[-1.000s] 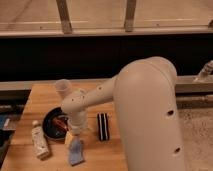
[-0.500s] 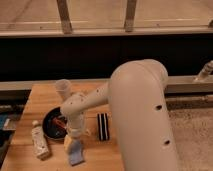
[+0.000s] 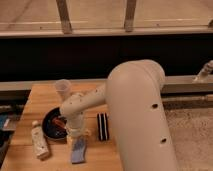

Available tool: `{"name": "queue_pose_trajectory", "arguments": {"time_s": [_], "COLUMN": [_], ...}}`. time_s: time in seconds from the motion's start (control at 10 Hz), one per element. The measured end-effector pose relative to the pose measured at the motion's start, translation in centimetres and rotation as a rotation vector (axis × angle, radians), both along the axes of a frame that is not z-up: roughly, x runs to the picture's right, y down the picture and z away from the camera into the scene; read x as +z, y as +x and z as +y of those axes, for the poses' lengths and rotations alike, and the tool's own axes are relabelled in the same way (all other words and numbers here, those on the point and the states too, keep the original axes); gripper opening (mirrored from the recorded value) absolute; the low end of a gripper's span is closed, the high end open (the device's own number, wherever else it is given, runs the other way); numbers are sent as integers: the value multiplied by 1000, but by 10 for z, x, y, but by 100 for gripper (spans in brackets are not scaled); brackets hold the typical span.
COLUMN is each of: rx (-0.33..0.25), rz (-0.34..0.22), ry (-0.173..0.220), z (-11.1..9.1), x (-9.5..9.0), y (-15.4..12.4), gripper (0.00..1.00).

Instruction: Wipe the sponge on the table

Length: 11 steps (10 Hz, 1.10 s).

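Note:
The light-blue sponge (image 3: 78,150) lies on the wooden table (image 3: 42,97) near its front edge. My gripper (image 3: 76,136) points down right over the sponge's far end, at the tip of the white arm that reaches in from the right. The gripper meets the sponge's upper edge and hides it. The arm's large white link covers the table's right side.
A black pan (image 3: 50,127) holding something red sits just left of the gripper. A whitish bottle (image 3: 39,143) lies at the front left. A black block with white stripes (image 3: 102,126) stands to the right of the sponge. A clear cup (image 3: 63,89) is at the back.
The arm's big upper link has swung a little to the left. The gripper and sponge stay at nearly the same spot near the front edge.

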State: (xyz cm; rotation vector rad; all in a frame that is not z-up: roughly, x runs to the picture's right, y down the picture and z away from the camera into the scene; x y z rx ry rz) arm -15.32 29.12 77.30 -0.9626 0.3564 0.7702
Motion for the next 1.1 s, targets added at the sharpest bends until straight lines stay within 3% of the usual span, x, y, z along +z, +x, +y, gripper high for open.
{"name": "queue_pose_trajectory", "arguments": {"time_s": [0.2,0.4,0.6,0.9,1.1], "rx": [1,-7,-30,1,31], "rz": [0,3,24,42,74], "ry": [-2,11,66,97,101], "z": [-2,-2,-1,-15,-27], "x": [-2,-4,-20,-23,-20], "y": [0,-1,-6,10,39], "gripper": [12,1,0,0,0]}}
